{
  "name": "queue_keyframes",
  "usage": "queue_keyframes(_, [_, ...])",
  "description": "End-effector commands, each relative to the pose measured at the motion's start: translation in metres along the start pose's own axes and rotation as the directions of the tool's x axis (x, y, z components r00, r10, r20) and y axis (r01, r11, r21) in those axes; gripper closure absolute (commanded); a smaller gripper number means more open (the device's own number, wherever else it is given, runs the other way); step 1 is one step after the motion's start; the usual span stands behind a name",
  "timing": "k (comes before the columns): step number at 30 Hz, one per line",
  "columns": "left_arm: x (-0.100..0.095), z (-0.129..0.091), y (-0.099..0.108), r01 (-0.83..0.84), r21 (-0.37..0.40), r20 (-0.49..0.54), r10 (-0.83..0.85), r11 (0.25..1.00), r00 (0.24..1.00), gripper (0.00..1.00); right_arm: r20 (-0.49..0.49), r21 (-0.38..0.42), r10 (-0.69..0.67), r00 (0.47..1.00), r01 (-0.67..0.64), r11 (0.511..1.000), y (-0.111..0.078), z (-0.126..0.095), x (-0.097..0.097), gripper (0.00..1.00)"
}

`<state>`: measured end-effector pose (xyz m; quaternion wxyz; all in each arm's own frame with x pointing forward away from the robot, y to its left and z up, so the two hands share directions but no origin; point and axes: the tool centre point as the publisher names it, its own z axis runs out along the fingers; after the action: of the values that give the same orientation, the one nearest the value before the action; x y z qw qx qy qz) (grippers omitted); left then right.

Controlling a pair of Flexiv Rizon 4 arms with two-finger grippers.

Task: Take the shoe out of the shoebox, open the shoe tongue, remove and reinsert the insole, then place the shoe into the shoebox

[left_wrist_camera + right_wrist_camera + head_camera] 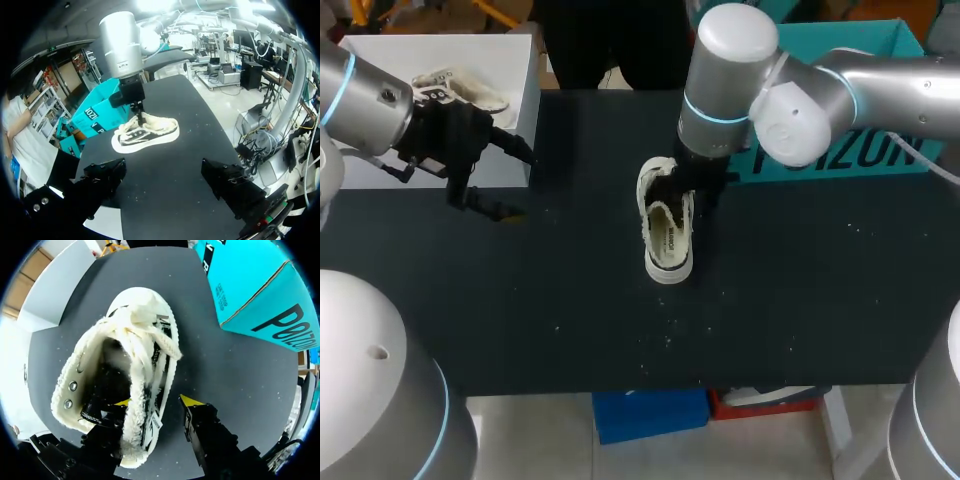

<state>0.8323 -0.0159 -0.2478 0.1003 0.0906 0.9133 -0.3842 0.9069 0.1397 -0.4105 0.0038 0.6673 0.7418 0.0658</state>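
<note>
Head view: the white shoe (667,235) stands on its sole near the middle of the dark table (800,300), out of any box, lying lengthwise from the far side toward the near edge. The right arm (730,80) comes in from the right and hangs over the shoe's far end, with the right jaws down at its opening. Just behind that arm the teal shoebox (840,150) rests on the table, apart from the shoe. The left arm (360,95) enters from the left, and the left jaws are held above the table beside a white box (525,100) at the far left corner. A second pale shoe (460,88) lies inside that box.

The right wrist view looks straight down into the shoe (100,355), with its fleecy cream lining and loose laces bunched at the end away from the jaws. The right jaws are spread and straddle the shoe's side wall: one yellow-tipped finger (121,403) sits inside the opening, and the other finger (192,401) is outside it, with a strip of bare table between it and the sole. The teal shoebox (255,295) lies ahead and to one side.

In the left wrist view the left jaws are wide apart, two black fingers (102,182) with only the table (165,200) between them. The shoe (145,132) is well ahead of them under the right arm (120,45), with the teal shoebox (97,117) beyond it
</note>
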Motion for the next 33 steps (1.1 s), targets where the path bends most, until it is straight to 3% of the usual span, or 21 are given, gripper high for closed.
queue_keyframes(1, [0.001,0.001,0.000,-0.002,-0.001,0.004,0.002,1.000,1.000,0.00,0.013,0.011,0.010,1.000,-0.010,1.000,0.005,0.011,0.006,0.72])
queue_keyframes(4, [0.001,0.001,0.000,-0.002,-0.001,0.004,0.002,1.000,1.000,0.00,0.026,0.014,0.018,0.999,-0.019,1.000,0.004,0.007,0.006,0.99])
queue_keyframes(14, [0.001,0.001,0.000,-0.002,-0.001,0.004,0.002,1.000,1.000,0.00,0.081,0.039,0.028,0.996,-0.032,0.999,-0.004,-0.030,0.001,1.00])
queue_keyframes(21, [0.001,0.001,0.000,-0.002,-0.001,0.004,0.002,1.000,1.000,0.00,0.138,0.059,-0.025,0.990,0.017,0.998,-0.019,-0.091,-0.009,1.00])
queue_keyframes(24, [0.001,0.001,0.000,-0.002,-0.001,0.004,0.002,1.000,1.000,0.00,0.123,0.055,-0.145,0.982,0.139,0.989,-0.028,-0.123,-0.015,1.00])
queue_keyframes(26, [0.001,0.001,0.000,-0.002,-0.001,0.004,0.002,1.000,1.000,0.00,0.091,0.036,-0.263,0.960,0.261,0.965,-0.034,-0.145,-0.020,1.00])
queue_keyframes(29, [0.001,0.001,0.000,-0.002,-0.001,0.004,0.002,1.000,1.000,0.00,0.062,0.044,-0.473,0.879,0.471,0.881,-0.038,-0.184,-0.024,1.00])
queue_keyframes(33, [0.001,0.001,0.000,-0.002,-0.001,0.004,0.002,1.000,1.000,0.00,0.022,0.086,-0.708,0.706,0.704,0.705,-0.036,-0.231,-0.030,1.00])
